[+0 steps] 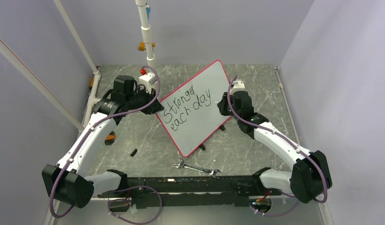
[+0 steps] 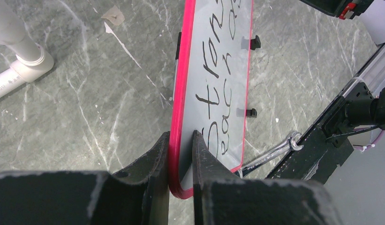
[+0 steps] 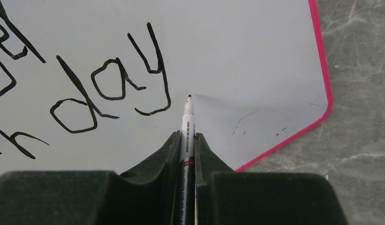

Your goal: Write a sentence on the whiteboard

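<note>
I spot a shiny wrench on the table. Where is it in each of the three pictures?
Top external: the wrench lies bottom centre, just below the whiteboard's lowest corner.
Left wrist: lower right, poking out past the board's near corner.
Right wrist: not in it.
Shared landmark: the whiteboard's red rim, in all three.

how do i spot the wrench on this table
Start at the large white board with a red-pink rim on the grey marbled table. Nearer than its closest corner lies the silver open-ended metal wrench. It alone is shiny; the small black piece to its left is dull.
</note>
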Robot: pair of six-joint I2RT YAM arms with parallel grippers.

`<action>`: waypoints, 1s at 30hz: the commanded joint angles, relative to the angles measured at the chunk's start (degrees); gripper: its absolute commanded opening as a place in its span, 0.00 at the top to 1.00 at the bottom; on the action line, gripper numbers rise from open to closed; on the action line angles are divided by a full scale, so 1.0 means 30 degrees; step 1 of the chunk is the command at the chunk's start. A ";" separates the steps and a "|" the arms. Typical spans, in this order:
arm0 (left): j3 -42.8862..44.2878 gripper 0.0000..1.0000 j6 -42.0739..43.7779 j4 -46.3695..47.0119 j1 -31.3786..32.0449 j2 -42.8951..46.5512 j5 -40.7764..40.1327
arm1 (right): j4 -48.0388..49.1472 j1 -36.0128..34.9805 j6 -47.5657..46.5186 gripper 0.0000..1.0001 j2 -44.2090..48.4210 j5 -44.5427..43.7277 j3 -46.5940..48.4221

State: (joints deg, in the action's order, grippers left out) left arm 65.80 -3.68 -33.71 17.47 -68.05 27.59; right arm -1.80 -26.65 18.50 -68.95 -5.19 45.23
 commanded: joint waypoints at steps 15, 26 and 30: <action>0.0092 1.00 0.1989 0.0767 -0.0156 0.0448 -0.2488 | 0.2065 0.0158 -0.0359 1.00 -0.0710 0.0616 -0.0084; 0.0085 1.00 0.2041 0.0718 -0.0127 0.0390 -0.2573 | 0.1193 0.0183 -0.0511 1.00 0.0062 0.0495 -0.0203; 0.0068 1.00 0.2005 0.0669 -0.0117 0.0360 -0.2498 | 0.0695 0.0182 -0.0568 1.00 0.1073 0.0243 0.0107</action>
State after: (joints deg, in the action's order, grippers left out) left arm 65.80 -3.64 -33.71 17.47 -68.05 27.59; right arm 0.45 -26.33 17.82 -70.00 -3.99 44.49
